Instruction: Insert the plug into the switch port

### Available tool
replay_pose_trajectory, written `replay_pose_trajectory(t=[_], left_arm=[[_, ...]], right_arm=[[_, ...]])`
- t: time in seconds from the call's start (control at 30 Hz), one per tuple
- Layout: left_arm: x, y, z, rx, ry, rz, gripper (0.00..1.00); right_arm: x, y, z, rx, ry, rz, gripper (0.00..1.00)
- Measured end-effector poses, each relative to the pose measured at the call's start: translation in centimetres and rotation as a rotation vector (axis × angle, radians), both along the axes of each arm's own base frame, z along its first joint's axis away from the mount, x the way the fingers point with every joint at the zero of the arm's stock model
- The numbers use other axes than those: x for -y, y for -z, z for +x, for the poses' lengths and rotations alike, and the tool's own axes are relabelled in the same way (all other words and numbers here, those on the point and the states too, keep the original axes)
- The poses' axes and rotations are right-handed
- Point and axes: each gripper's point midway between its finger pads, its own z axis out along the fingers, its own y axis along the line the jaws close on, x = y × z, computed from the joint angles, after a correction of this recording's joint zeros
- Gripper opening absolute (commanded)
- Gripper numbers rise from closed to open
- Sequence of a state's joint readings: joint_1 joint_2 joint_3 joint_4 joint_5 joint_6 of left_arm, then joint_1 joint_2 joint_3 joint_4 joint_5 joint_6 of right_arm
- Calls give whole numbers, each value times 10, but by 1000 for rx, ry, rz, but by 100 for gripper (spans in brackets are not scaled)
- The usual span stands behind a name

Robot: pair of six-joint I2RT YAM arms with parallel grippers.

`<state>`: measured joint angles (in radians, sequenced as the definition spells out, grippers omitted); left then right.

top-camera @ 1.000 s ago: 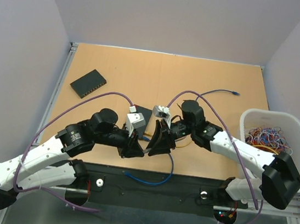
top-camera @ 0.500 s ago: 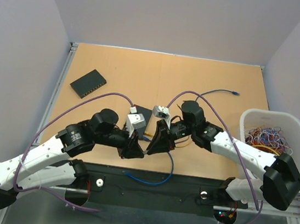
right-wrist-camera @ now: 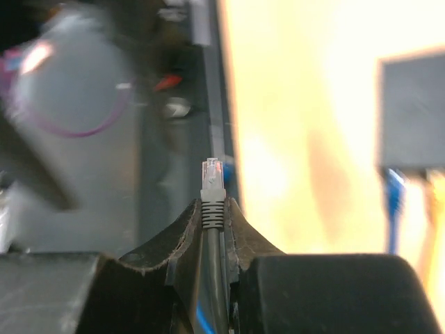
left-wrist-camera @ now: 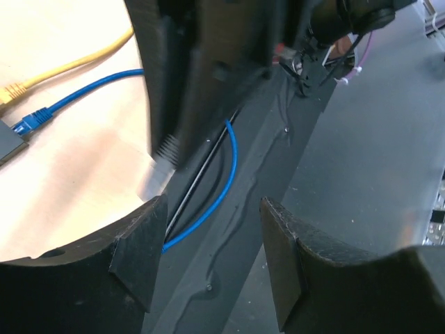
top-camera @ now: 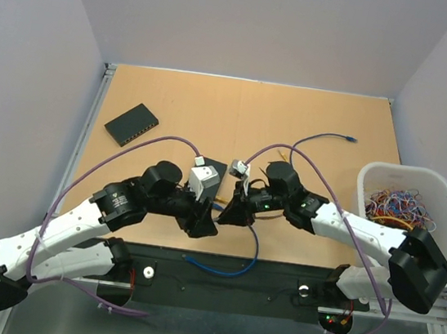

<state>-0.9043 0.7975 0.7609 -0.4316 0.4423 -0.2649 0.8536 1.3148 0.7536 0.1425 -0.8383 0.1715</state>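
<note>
Tan tabletop (top-camera: pixel 296 119), near edge: my right pincer (right-wrist-camera: pixel 212 209) pinches the plug (right-wrist-camera: pixel 212 170) by its boot, tip free. Left pincer (left-wrist-camera: pixel 212 257) is spread, empty. Switch (right-wrist-camera: pixel 410 111) sits at about eleven o'clock of the plug, blue lead (left-wrist-camera: pixel 90 89) and yellow lead (left-wrist-camera: pixel 76 66) already in. Step looks like alignment; next I'd need to turn the plug toward a free port.

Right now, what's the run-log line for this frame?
left gripper: open, empty | right gripper: shut on plug | plug: not yet in switch
</note>
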Motion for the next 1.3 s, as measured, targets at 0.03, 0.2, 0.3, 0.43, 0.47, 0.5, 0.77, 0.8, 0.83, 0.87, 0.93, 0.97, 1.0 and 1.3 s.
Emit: replay_pose_trajectory(t=[0.03, 0.2, 0.3, 0.43, 0.47, 0.5, 0.77, 0.8, 0.83, 0.87, 0.93, 0.97, 1.0, 1.3], left_arm=[[0, 0, 1, -1, -7, 1, 67], [-2, 0, 6, 5, -30, 1, 67], [-6, 0, 15, 8, -75, 5, 66], [-3, -4, 34, 12, -179, -37, 66], [-3, -4, 39, 12, -210, -48, 66], [-1, -2, 46, 6, -252, -59, 65], [-10, 8, 119, 67, -665, -81, 65], [-16, 9, 132, 92, -738, -98, 65], [-21, 11, 142, 116, -800, -116, 65], [-25, 16, 147, 124, -834, -115, 65], [-39, 33, 164, 142, -938, -113, 65], [-45, 42, 170, 143, -975, -106, 65], [-50, 49, 175, 142, -999, -102, 65], [-95, 113, 224, 88, -1171, -57, 62]], right_arm=[[2, 10, 8, -3, 57, -30, 1], [18, 34, 50, -8, 265, -80, 0], [26, 48, 79, -10, 397, -119, 1], [34, 73, 109, -14, 535, -179, 1], [35, 77, 115, -15, 563, -190, 0], [36, 81, 121, -14, 590, -192, 0], [59, 107, 153, 28, 798, -219, 0], [62, 108, 155, 37, 817, -219, 0], [64, 109, 158, 48, 839, -217, 0], [66, 109, 159, 54, 850, -216, 1], [68, 111, 164, 70, 875, -210, 1], [68, 113, 166, 74, 882, -209, 0], [67, 117, 169, 77, 888, -210, 1], [60, 142, 171, 55, 872, -200, 0]])
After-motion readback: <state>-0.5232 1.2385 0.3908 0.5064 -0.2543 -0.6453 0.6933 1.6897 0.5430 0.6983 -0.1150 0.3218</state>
